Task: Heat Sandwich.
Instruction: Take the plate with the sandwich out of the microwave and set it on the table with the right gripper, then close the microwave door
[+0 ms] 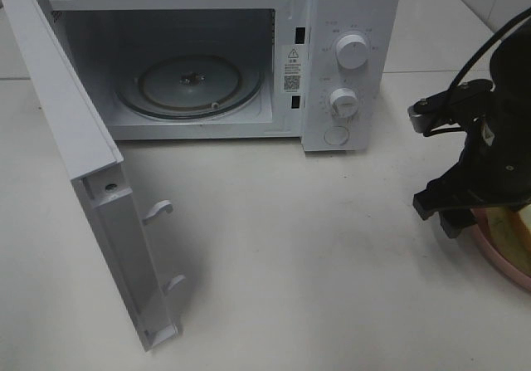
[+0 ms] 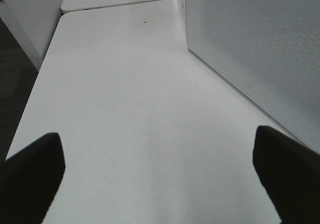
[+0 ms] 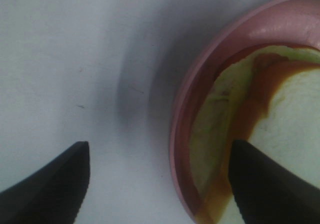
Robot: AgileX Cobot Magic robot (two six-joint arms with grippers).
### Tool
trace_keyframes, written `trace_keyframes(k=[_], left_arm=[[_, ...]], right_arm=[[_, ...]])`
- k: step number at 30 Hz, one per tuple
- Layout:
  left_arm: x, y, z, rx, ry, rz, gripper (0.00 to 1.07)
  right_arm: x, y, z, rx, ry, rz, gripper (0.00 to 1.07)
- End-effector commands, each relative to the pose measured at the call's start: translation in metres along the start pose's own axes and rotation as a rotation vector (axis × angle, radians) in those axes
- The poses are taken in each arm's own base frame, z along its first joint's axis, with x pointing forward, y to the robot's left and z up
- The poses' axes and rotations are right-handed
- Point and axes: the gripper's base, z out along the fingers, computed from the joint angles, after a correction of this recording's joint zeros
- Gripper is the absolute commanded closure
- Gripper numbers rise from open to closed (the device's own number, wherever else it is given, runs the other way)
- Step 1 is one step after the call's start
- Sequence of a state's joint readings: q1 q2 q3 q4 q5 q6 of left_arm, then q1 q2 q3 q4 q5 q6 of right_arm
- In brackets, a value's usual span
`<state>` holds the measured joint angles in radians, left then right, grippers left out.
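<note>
sandwich (image 3: 280, 134) on pink plate (image 3: 200, 83), white table (image 1: 315, 255)

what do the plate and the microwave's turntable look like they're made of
Pink plate: probably glazed ceramic or hard plastic; its smooth rim carries a soft highlight, which leaves either open. Turntable: looks like clear glass, since the oven floor shows through it and its ring edges glint. Microwave shell: white with a satin finish, likely painted metal or plastic.
</note>
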<state>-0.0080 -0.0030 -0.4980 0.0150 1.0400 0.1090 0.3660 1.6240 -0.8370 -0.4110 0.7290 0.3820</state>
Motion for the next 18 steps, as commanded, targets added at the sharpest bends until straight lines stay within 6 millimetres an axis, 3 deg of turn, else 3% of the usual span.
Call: trace_keyframes(k=[1, 18], left_arm=[[0.002, 0.0, -0.003, -0.003, -0.031, -0.005, 0.09], [0.002, 0.0, -0.003, -0.003, -0.031, -0.005, 0.09]], right_arm=[[0.006, -0.002, -0.022, -0.076, -0.033, -0.012, 0.29], [0.046, -0.002, -0.108, -0.406, -0.251, -0.039, 0.31]])
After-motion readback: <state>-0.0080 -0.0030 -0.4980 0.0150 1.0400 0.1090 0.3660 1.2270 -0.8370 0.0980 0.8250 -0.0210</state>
